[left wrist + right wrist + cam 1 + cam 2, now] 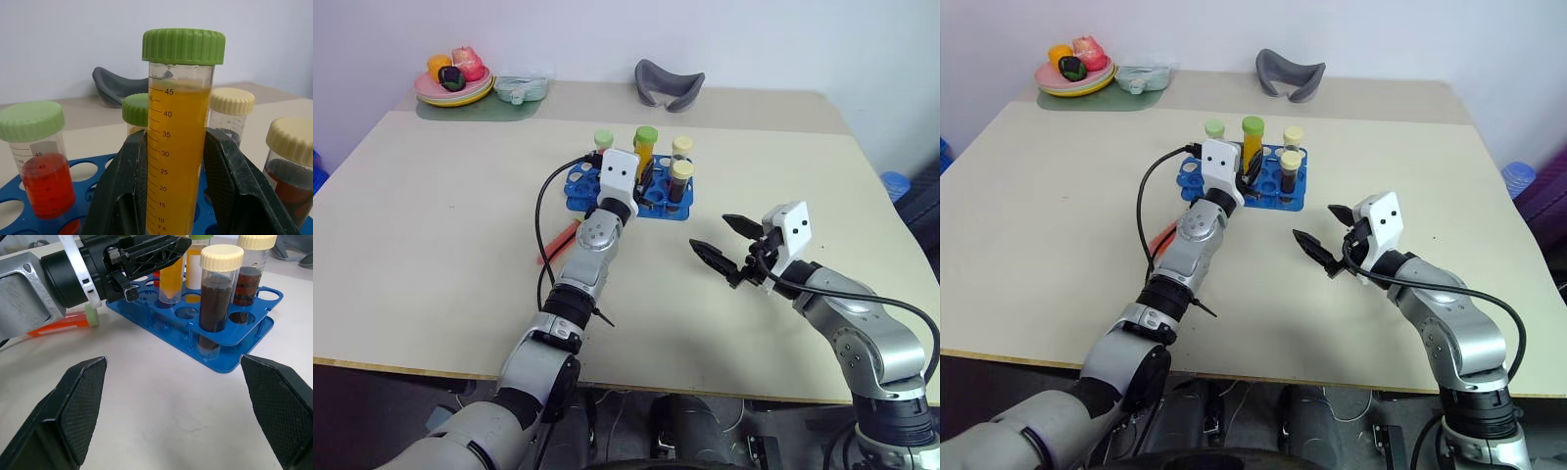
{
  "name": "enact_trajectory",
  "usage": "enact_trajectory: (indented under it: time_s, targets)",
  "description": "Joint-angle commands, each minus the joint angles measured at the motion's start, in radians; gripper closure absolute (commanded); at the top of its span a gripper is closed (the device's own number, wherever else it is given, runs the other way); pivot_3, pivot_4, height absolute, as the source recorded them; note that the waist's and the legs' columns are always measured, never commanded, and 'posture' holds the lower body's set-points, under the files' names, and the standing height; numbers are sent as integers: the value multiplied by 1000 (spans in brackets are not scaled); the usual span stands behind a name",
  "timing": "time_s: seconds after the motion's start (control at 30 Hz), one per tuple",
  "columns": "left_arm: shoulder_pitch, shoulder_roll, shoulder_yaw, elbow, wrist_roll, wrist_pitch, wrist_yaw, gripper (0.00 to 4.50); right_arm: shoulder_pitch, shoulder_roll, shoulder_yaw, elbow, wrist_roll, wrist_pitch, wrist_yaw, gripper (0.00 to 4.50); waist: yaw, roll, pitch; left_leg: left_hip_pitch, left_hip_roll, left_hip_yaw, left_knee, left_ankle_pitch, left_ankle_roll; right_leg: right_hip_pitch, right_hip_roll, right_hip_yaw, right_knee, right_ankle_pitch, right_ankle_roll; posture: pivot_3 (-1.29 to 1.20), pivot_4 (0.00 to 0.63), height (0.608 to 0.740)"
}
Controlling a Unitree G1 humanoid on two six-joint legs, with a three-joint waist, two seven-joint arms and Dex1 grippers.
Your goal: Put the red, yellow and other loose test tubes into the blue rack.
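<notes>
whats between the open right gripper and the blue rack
Only bare table. The right wrist view shows nothing between the right gripper and the blue rack.

Clear plastic tube [178, 147] with ribbed green cap [183, 46]; glossy blue plastic rack [230, 340]; matt beige table [440, 225].

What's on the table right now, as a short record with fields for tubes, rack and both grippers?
held tube: yellow tube, green cap, upright over the blue rack
left gripper: shut on the yellow tube
right gripper: open, apart from the rack
in rack: red tube, two dark brown tubes, another yellow tube
loose: orange-red tube lying on the table
</notes>
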Motion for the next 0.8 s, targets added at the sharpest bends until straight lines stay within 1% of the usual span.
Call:
enact_trajectory:
  time_s: [0.03, 0.33, 0.8]
  targets:
    - [-3, -13, 9, -49, -6, -3, -13, 3031, -1, -2, -21, -23, 6, -10, -2, 51, 0, 0, 0, 0, 0, 0, 0, 0, 0, 0, 0, 0, 0, 0, 0, 0, 150, 680]
    - [51, -4, -9, -116, 42, -4, -5, 3031, -4, -2, -19, -21, 5, -9, -2, 51, 0, 0, 0, 0, 0, 0, 0, 0, 0, 0, 0, 0, 0, 0, 0, 0, 150, 680]
    - [73, -1, -13, -117, 56, -20, -13, 3031, 2, 2, -17, -22, 4, -10, -6, 51, 0, 0, 0, 0, 0, 0, 0, 0, 0, 0, 0, 0, 0, 0, 0, 0, 150, 680]
